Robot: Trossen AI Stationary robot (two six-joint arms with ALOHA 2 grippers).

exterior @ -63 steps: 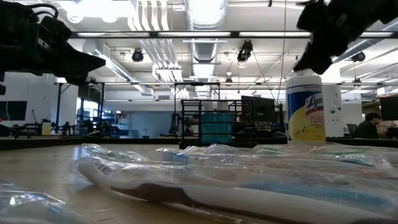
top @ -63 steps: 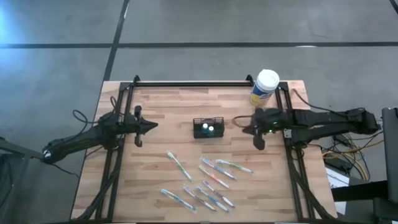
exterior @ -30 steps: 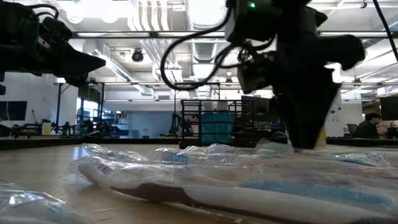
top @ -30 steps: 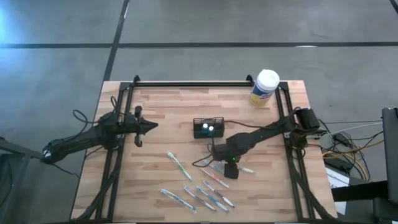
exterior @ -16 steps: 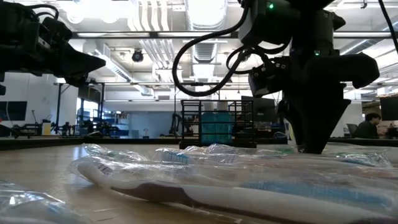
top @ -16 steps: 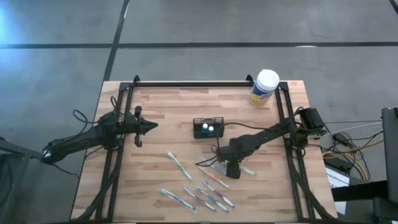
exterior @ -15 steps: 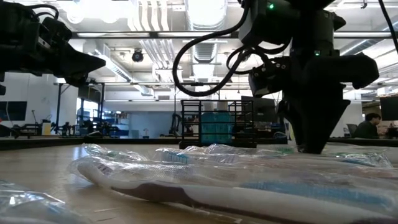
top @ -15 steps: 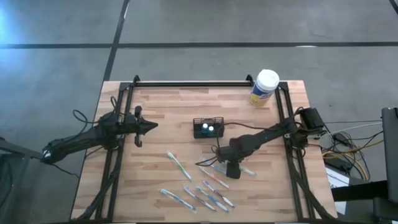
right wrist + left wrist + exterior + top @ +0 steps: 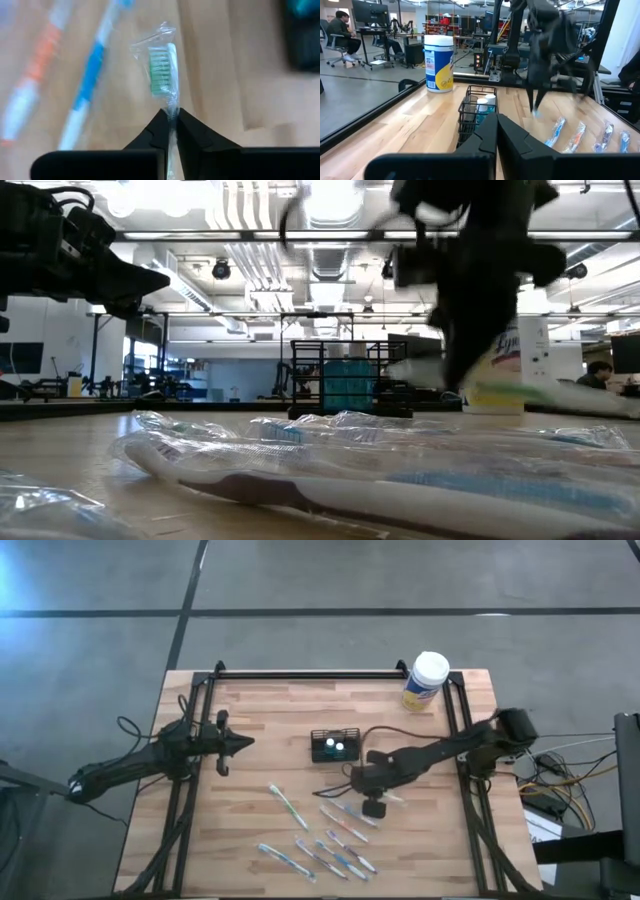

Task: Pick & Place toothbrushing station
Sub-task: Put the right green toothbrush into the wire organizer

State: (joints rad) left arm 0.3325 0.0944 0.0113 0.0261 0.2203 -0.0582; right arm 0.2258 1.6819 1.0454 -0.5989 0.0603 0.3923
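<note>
Now right tool (image 9: 169,117) clamped on 1 wrapped toothbrush (image 9: 163,67), lifted off table (image 9: 260,730) vs. 0.5 s ago.

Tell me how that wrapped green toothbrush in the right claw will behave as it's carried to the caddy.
The right claw pinches the toothbrush on its clear wrapper, so it may slip. It looks thin and light, an easy load. In the low view it sticks out sideways, so it could swing or tilt on the way to the caddy.
</note>
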